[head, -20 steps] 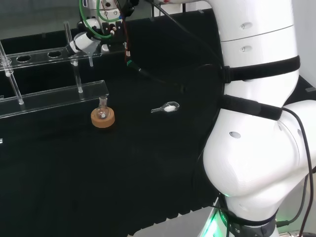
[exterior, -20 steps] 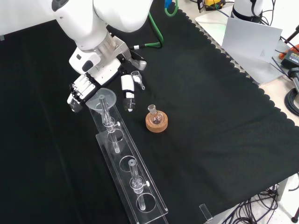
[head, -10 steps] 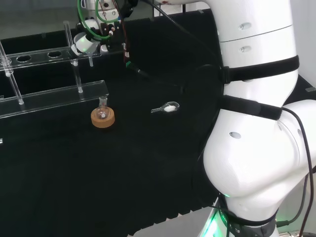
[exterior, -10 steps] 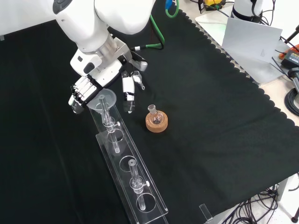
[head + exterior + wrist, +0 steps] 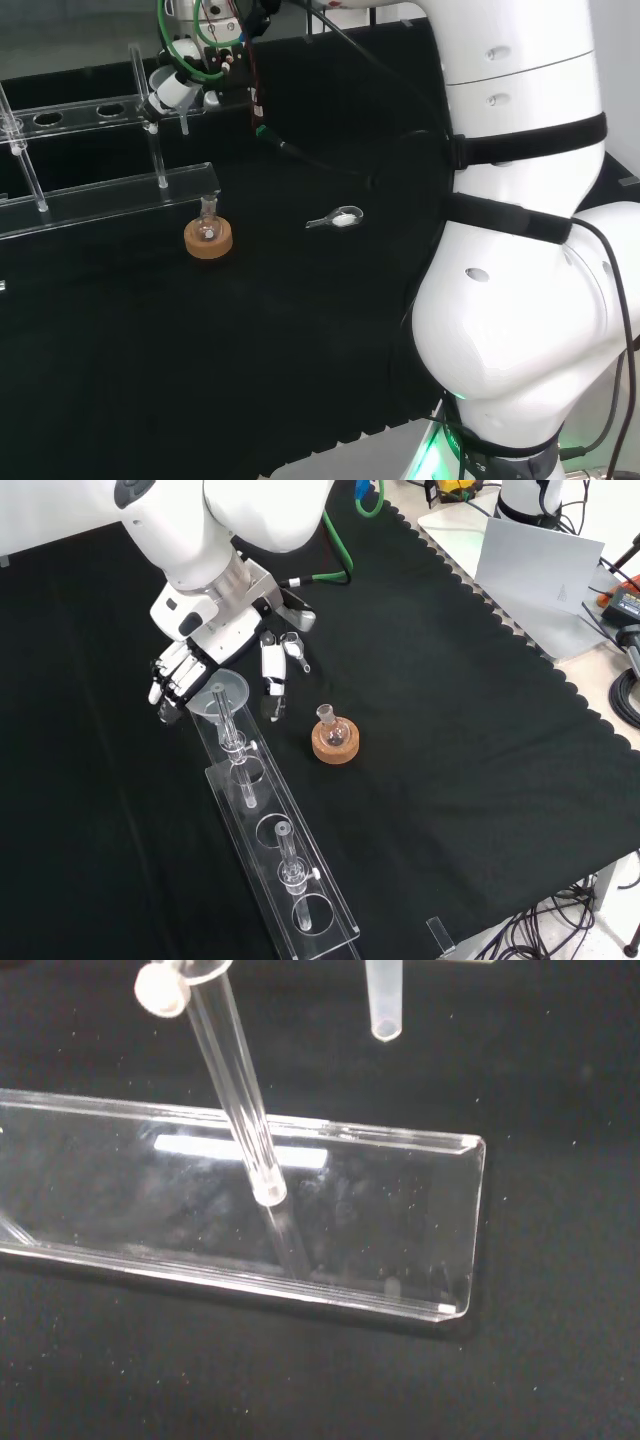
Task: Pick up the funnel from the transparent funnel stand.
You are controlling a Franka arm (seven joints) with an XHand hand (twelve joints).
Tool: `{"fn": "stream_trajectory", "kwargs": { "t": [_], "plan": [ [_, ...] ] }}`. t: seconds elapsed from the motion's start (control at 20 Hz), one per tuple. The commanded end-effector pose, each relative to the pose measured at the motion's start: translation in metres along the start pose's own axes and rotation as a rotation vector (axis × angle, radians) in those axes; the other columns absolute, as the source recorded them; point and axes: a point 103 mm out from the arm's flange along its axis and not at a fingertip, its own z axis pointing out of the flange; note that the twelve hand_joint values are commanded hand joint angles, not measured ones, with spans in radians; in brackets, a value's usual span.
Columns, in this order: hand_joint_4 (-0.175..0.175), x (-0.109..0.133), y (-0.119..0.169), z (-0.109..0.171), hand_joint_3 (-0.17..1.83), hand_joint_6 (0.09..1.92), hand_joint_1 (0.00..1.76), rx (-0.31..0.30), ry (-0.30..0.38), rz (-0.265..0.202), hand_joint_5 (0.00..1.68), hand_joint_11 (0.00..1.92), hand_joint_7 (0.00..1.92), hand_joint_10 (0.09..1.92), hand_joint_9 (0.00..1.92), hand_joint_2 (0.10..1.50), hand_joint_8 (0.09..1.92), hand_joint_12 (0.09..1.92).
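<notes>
The clear funnel (image 5: 222,693) sits in the end hole of the transparent stand (image 5: 268,832), its stem hanging through the top shelf. In the front view the hand (image 5: 176,680) straddles the funnel's bowl. Partly bent fingers (image 5: 165,692) lie against the rim's left side. The straight thumb (image 5: 270,680) stands a small gap off on the right. From the head camera the hand (image 5: 222,62) is above the stand's right end, with a white finger beside the funnel (image 5: 183,98). In the wrist view the funnel's stem tip (image 5: 385,1005) hangs above the stand's base plate (image 5: 400,1225).
A small round flask on a cork ring (image 5: 334,738) stands right of the stand in the front view. A clear scoop (image 5: 340,217) with white powder lies nearby. Upright rods (image 5: 235,1090) rise from the stand. A green hose (image 5: 335,550) runs behind the hand.
The fingers have drawn in toward the funnel's rim and the hand has stayed in place. The funnel has stayed in the stand.
</notes>
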Motion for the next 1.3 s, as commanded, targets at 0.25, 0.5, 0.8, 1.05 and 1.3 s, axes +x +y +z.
{"fn": "stream_trajectory", "kwargs": {
  "t": [0.25,0.5,0.8,1.05,1.3],
  "plan": [
    [-0.062,-0.003,0.001,-0.003,0.02,0.09,0.6,-0.012,-0.019,0.017,0.28,0.0,0.31,0.71,0.0,0.76,0.5,0.87],
    [-0.056,-0.002,0.002,-0.002,0.02,0.09,0.62,-0.013,-0.025,0.021,0.32,0.0,0.35,0.76,0.01,0.77,0.5,0.91],
    [-0.052,0.0,0.004,-0.009,0.03,0.09,0.67,-0.037,-0.043,0.022,0.39,0.0,0.48,0.76,0.09,0.77,0.5,0.98],
    [-0.051,-0.001,0.004,-0.012,0.04,0.09,0.7,-0.045,-0.055,0.021,0.45,0.0,0.59,0.73,0.18,0.78,0.49,1.04],
    [-0.053,-0.004,0.004,-0.013,0.04,0.09,0.72,-0.042,-0.063,0.023,0.48,0.0,0.62,0.72,0.22,0.78,0.49,1.08]
  ]
}}
